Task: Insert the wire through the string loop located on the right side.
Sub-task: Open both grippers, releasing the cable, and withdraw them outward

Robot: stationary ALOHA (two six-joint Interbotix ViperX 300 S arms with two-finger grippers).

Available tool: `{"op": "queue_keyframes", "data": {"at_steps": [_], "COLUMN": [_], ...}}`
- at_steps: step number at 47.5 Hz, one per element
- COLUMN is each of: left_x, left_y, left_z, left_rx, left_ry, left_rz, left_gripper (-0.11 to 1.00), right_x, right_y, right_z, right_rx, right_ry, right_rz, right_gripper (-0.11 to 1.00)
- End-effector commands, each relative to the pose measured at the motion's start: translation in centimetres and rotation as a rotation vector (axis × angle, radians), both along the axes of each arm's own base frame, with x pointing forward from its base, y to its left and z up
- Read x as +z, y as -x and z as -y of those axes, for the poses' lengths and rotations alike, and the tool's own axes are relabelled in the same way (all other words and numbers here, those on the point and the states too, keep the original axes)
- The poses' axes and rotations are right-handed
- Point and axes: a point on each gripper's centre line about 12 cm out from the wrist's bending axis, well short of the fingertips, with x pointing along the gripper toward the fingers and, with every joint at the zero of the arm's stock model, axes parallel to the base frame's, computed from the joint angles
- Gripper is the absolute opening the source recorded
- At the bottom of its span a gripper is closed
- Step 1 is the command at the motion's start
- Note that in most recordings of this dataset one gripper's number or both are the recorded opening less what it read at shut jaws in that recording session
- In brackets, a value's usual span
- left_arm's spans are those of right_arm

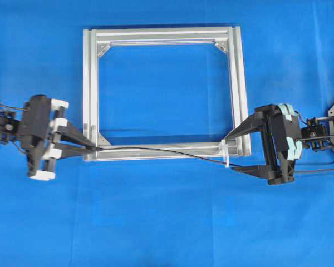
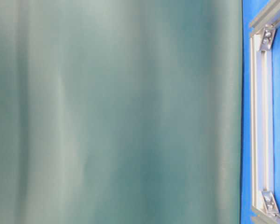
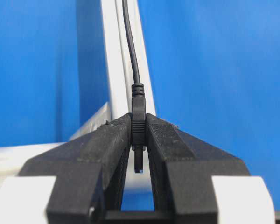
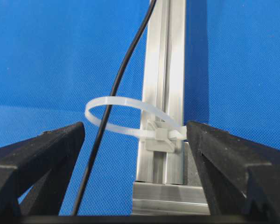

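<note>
Seen from overhead, the wire (image 1: pixel 156 149) is stretched along the aluminium frame (image 1: pixel 89 83)'s near bar on the blue desk (image 1: pixel 167 222), already passed through the string loop (image 1: pixel 226 154) at the right corner. The table-level view is blocked by a blurred surface. In the left wrist view, the plug is pinched by the left gripper (image 3: pixel 138 135), apparently to keep the wire taut. In the right wrist view, the right gripper (image 4: pixel 135 140) is spread wide around the loop, nothing held.
</note>
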Motion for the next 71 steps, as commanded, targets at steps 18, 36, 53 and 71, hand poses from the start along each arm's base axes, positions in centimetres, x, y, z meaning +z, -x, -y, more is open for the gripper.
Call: {"op": "queue_keyframes", "data": {"at_steps": [18, 36, 53, 71], "left_x": [0.2, 0.4, 0.0, 1.6], "left_y": [3.5, 3.1, 3.3, 2.7], "left_z": [-0.6, -0.5, -0.8, -0.9], "left_rx": [-0.013, -0.017, 0.002, 0.012], "left_ry": [-0.009, -0.010, 0.000, 0.004], "left_rz": [0.023, 0.022, -0.026, 0.003], "left_gripper": [0.08, 0.08, 0.80, 0.88], "right_x": [0.8, 0.8, 1.0, 2.6], "right_y": [-0.9, -0.9, -1.0, -1.0], "right_z": [-0.2, -0.2, -0.2, -0.3], "right_rx": [-0.002, 0.001, 0.001, 0.007], "right_ry": [-0.010, -0.007, -0.008, -0.015], "right_rz": [0.017, 0.013, 0.010, 0.034], "right_gripper": [0.92, 0.92, 0.92, 0.92]}}
